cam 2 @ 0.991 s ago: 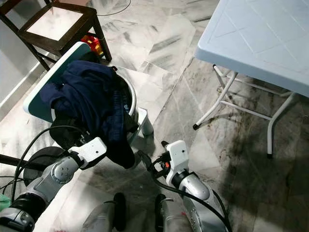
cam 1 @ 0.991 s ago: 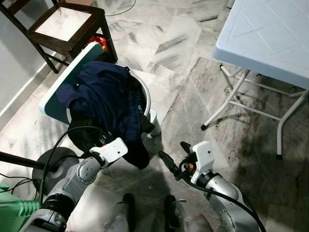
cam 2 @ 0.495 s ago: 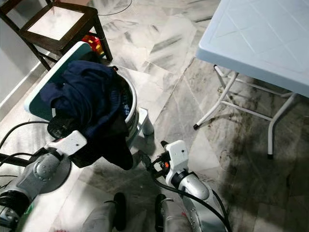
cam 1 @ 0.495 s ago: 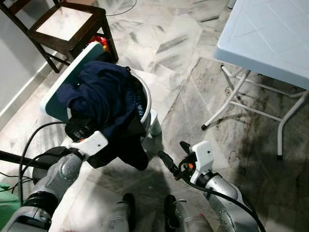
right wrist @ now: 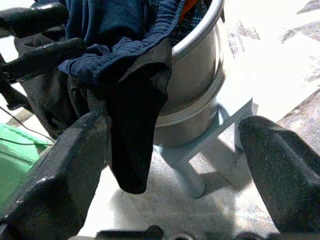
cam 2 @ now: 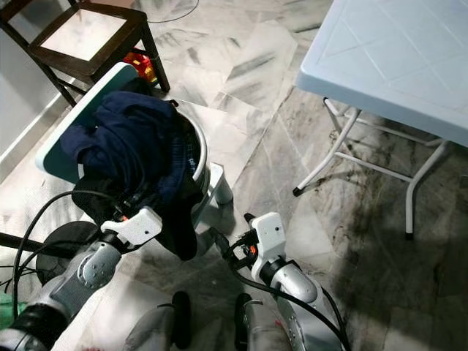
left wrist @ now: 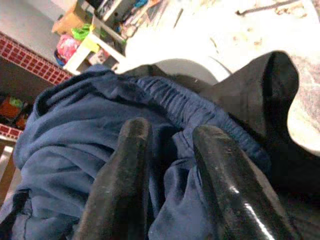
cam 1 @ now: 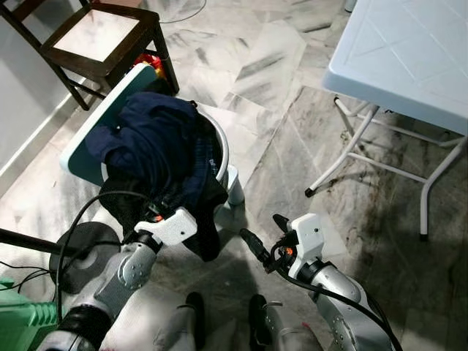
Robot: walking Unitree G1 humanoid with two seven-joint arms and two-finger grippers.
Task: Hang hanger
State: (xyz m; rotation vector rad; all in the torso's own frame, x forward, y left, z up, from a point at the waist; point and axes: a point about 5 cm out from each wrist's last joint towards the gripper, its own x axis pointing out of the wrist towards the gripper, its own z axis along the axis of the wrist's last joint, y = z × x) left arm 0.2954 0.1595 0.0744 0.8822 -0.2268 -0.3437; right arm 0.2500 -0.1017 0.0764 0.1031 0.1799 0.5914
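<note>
A heap of navy clothes (cam 1: 157, 135) fills a steel basin (cam 1: 221, 150) on a pale stool (cam 1: 234, 186), and a black garment (cam 1: 205, 234) hangs over the basin's near rim. My left gripper (cam 1: 158, 210) is pushed into the front of the heap. In the left wrist view, the left gripper (left wrist: 172, 130) is open, with folds of blue cloth (left wrist: 75, 150) in the gap. My right gripper (cam 1: 265, 235) hovers low over the floor to the right of the stool, open wide and holding nothing. The right wrist view looks at the basin (right wrist: 195, 75) and the hanging black garment (right wrist: 135, 125).
A teal-edged board (cam 1: 95, 139) leans behind the basin, with a dark wooden chair (cam 1: 102, 40) beyond it. A white folding table (cam 1: 409, 51) stands at the right on thin legs (cam 1: 344, 153). A black round base (cam 1: 84, 245), cables and a green object (cam 1: 22, 322) lie at the left.
My left arm swung out to the left half a second ago and has come back to the right, to the clothes. The right arm has stayed where it was.
</note>
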